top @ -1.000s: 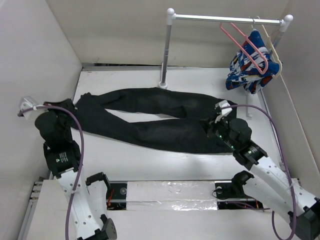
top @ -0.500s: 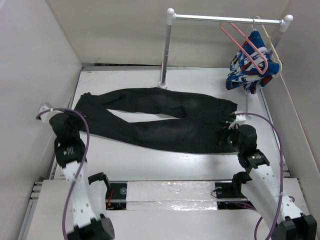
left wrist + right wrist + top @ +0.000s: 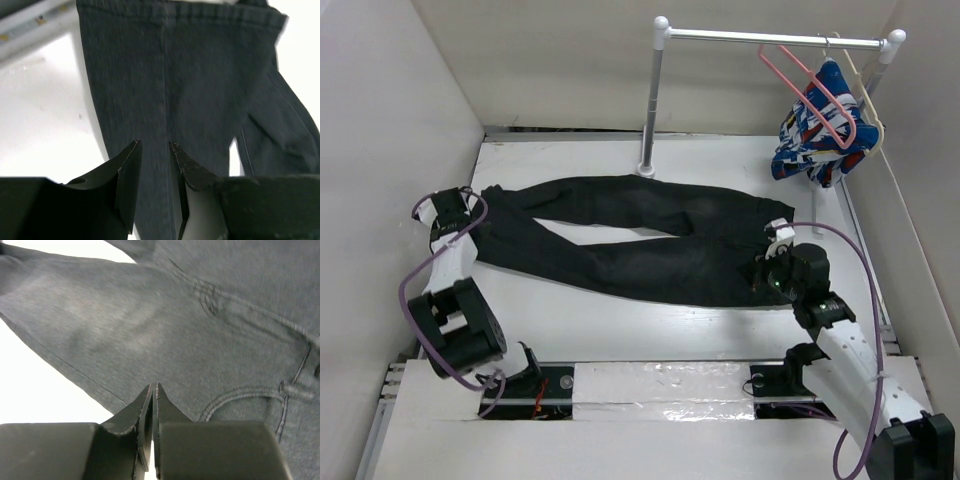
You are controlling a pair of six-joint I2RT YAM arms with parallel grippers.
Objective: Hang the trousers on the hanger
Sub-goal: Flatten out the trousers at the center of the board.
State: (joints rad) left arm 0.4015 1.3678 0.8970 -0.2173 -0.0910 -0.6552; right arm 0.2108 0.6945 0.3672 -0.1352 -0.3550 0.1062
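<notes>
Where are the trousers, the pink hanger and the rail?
trousers (image 3: 650, 268), top external view, middle of the near leg.
pink hanger (image 3: 808, 88), top external view, its sloping arm.
rail (image 3: 760, 37), top external view, middle of the bar.

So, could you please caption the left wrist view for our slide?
Left gripper, jaws slightly parted, over a hemmed leg of the black trousers.

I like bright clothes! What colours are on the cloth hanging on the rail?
The cloth is patterned blue, white and red; the top view shows it best.
</notes>
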